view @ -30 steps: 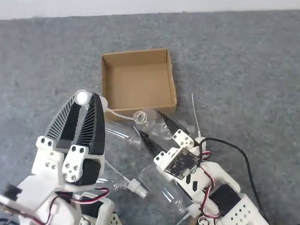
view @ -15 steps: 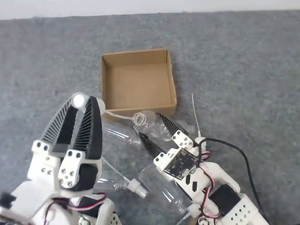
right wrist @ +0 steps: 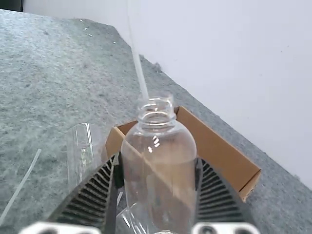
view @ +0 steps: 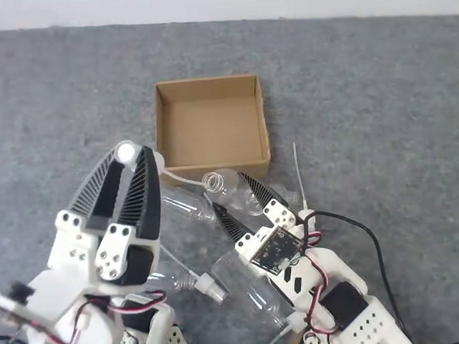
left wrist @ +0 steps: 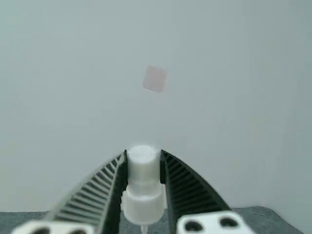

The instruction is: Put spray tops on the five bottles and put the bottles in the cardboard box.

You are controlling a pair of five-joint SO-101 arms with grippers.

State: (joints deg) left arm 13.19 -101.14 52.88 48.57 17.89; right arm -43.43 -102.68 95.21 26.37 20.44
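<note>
**Asker:** What did the left arm have?

**Describer:** The left gripper (left wrist: 143, 157) was raised above the grey carpet (view: 379, 97). Its two black ribbed fingers were drawn in narrow around a white spray top (left wrist: 143, 183). The top stood upright between the fingertips, against a plain pale wall (left wrist: 219, 73). From above, its thin white dip tube (view: 182, 176) ran from the top across to the open mouth of the held bottle (right wrist: 157, 161).

**Asker:** Who held that bottle?

**Describer:** The right gripper (right wrist: 157, 166) did. Its fingers were spread to the bottle's width and pressed against both clear sides. The bare threaded neck pointed away from the gripper, toward the box.

**Asker:** Where was the box?

**Describer:** The cardboard box (view: 209, 87) sat open on the carpet, just beyond the held bottle, with its brown floor showing.

**Asker:** And the other bottles?

**Describer:** Three lay on their sides on the carpet between the arms. An uncapped bottle (view: 184, 204) lay near the box, beside the left gripper. A second bottle (view: 254, 289) lay partly under the right arm. A third bottle (view: 177, 279) lay nearest the arm bases and had a loose white top beside it. A loose white tube (view: 299, 176) rested on the carpet just beside the right gripper.
</note>
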